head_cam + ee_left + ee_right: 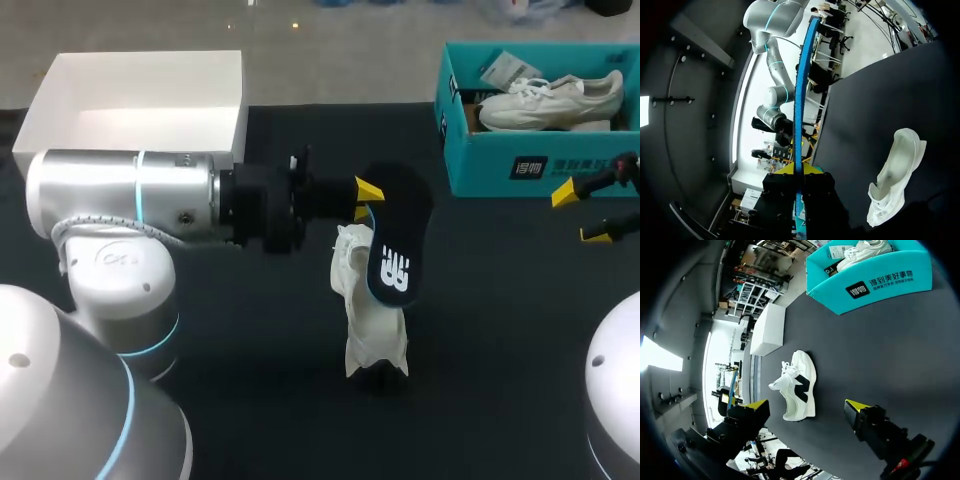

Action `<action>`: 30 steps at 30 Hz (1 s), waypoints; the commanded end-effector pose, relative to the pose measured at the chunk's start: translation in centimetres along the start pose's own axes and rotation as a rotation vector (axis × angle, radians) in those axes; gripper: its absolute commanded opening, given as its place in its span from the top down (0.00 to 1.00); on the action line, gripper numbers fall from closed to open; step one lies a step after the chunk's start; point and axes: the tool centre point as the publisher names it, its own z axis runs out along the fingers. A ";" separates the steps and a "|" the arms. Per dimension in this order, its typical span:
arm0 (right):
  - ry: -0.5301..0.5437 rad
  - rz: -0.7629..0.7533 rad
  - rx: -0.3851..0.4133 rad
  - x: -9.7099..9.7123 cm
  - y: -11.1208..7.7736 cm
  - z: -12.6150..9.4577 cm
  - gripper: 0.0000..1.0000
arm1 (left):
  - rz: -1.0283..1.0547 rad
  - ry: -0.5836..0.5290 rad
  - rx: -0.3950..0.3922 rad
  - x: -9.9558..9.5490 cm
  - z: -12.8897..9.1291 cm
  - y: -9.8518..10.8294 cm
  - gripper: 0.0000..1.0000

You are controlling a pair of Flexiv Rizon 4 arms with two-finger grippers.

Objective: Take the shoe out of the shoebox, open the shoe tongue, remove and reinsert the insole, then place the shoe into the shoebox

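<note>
My left gripper [366, 200] is shut on a black insole [400, 235] with a white logo and holds it in the air above the white shoe [370, 320], which lies on the dark table. In the left wrist view the insole [800, 100] shows edge-on as a blue strip clamped between the fingers of the left gripper [799, 171], with the shoe [895, 175] off to one side. My right gripper [582, 214] stands open at the table's right side with nothing in it. In the right wrist view the shoe [797, 385] lies ahead of the right gripper [806, 407].
A teal shoebox [520, 165] stands at the back right with a second white shoe [550, 100] inside; it is the same shoebox [875, 282] far ahead of the right gripper. A white box [140, 100] sits at the back left.
</note>
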 end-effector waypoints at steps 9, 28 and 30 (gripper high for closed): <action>-0.008 0.001 -0.009 0.2 -0.5 -0.1 0.00 | -0.048 -0.031 0.041 0.0 -0.1 -1.1 1.00; -0.008 0.001 -0.009 0.2 -0.5 -0.1 0.00 | -0.428 -0.015 0.198 8.9 1.6 -10.6 1.00; -0.008 0.001 -0.009 0.2 -0.5 -0.1 0.00 | -0.446 0.004 0.187 9.8 1.4 -11.0 1.00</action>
